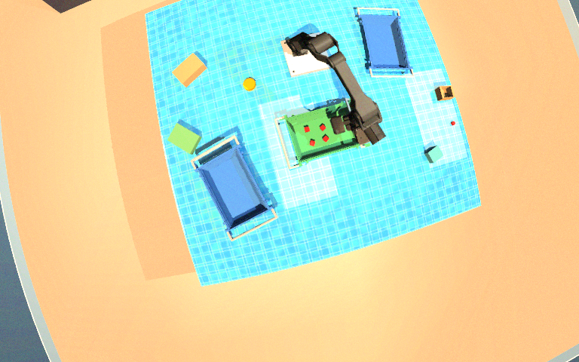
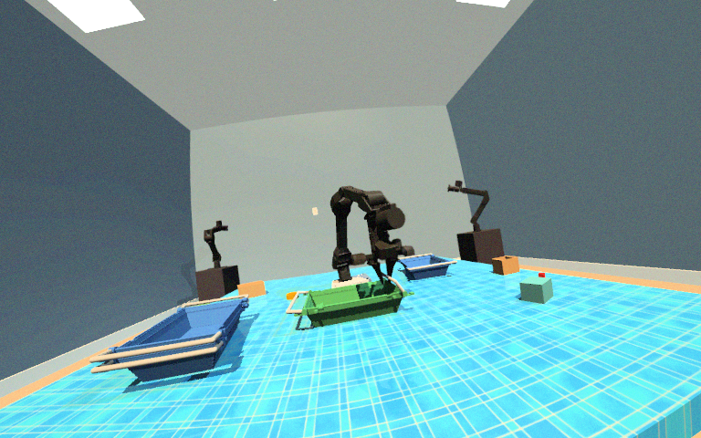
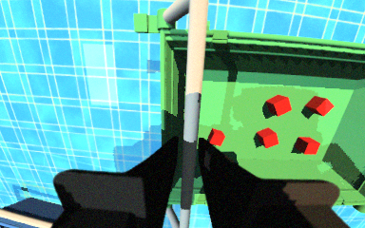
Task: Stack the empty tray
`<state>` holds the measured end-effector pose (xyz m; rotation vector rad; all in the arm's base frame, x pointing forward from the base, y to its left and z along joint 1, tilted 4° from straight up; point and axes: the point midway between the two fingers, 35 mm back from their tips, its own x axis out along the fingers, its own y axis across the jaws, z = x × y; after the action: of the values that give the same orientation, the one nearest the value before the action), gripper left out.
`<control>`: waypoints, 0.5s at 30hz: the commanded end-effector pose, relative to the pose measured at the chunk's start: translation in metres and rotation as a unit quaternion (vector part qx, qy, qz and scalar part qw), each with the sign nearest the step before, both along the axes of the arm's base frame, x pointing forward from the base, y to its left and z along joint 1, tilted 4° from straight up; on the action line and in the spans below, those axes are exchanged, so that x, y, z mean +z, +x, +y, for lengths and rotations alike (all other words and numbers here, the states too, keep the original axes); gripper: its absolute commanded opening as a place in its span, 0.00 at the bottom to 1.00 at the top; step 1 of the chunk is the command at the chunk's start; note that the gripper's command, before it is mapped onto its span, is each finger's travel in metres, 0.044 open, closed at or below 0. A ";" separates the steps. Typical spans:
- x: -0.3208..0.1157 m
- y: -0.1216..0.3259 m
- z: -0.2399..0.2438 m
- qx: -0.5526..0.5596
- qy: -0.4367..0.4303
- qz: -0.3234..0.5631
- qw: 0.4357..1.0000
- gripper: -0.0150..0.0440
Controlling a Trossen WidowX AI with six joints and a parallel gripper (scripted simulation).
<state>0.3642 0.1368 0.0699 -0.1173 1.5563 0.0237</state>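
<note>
The green tray (image 1: 314,115) (image 2: 356,312) (image 3: 242,95) stands level and holds several small red blocks (image 1: 307,128) (image 3: 278,105). Its left wire bar (image 1: 283,142) (image 2: 292,302) is swung out over the left end. Its right wire bar (image 2: 398,284) (image 3: 196,57) is raised, tilted up above the right end. My gripper (image 1: 346,124) (image 2: 386,278) (image 3: 187,142) is slightly open, fingers pointing down, with the right bar loosely between the fingertips. One empty blue tray (image 1: 237,183) (image 2: 199,322) lies at the left, another (image 1: 384,42) (image 2: 426,268) at the back right, both with bars swung out.
A light green block (image 1: 185,137), an orange block (image 1: 190,69) and a yellow disc (image 1: 249,84) lie to the left. A teal block (image 1: 434,154) (image 2: 536,290), an orange open box (image 1: 444,93) (image 2: 505,265) and a small red object (image 1: 452,123) (image 2: 541,275) lie to the right.
</note>
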 end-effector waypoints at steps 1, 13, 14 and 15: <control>-0.010 0.000 -0.012 0.004 -0.003 0.002 1.000 0.40; 0.024 0.001 -0.011 0.004 -0.003 0.002 1.000 0.40; 0.028 0.001 -0.010 0.004 -0.003 0.002 1.000 0.40; 0.031 0.001 -0.010 0.004 -0.003 0.002 1.000 0.40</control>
<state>0.3648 0.1250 0.0883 -0.1334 1.5647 0.0218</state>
